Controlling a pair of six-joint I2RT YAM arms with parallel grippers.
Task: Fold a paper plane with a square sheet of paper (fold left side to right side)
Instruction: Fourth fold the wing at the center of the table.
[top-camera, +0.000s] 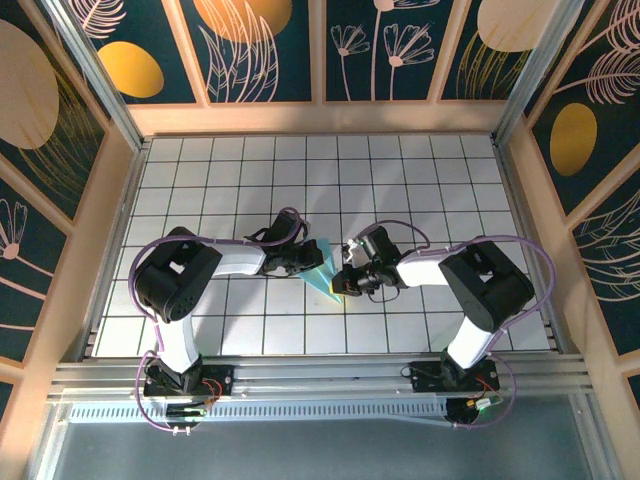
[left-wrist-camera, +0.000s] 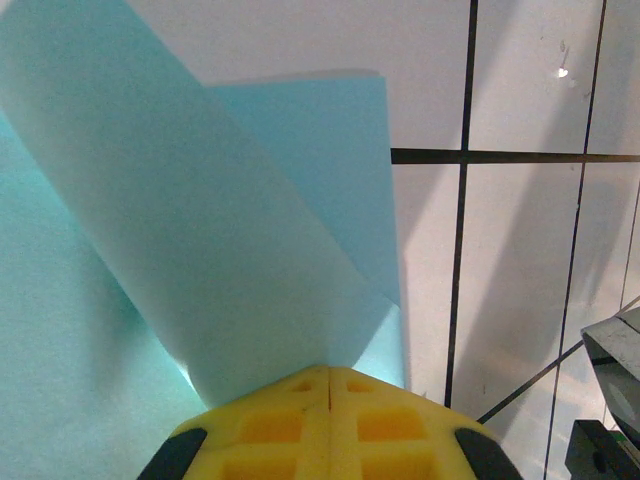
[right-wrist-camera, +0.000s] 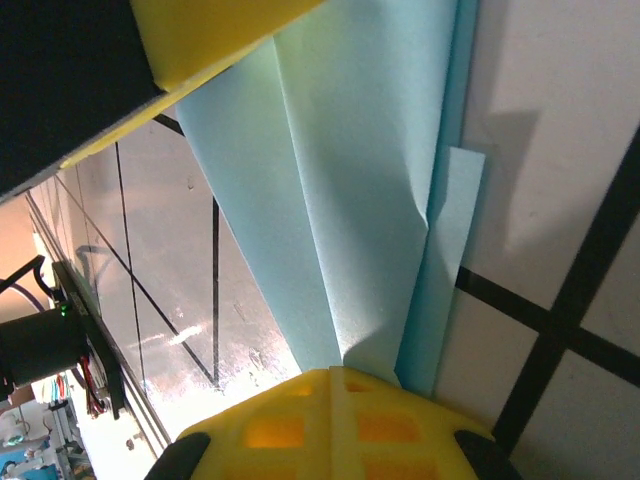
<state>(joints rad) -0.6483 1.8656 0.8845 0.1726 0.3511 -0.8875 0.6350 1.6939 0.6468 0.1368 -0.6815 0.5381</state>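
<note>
Currently the left gripper and right gripper are clamping the paper; any diverging pull is risking a tear.

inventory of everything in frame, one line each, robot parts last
cyan paper: one, light cyan, partly folded to a point, mid-table between the two grippers.
table: one, white tiles with dark grid lines, under everything.
wall panels: several, dark teal with gold and cream plant drawings, along the far and side edges.
metal rails: a few, silver, along the near edge under the arm bases.
left arm: one, black and white, reaching in from the left.
right arm: one, black and white, reaching in from the right.
left gripper: one, yellow fingers, shut on the cyan paper.
right gripper: one, yellow fingers, shut on the cyan paper from the opposite side.
</note>
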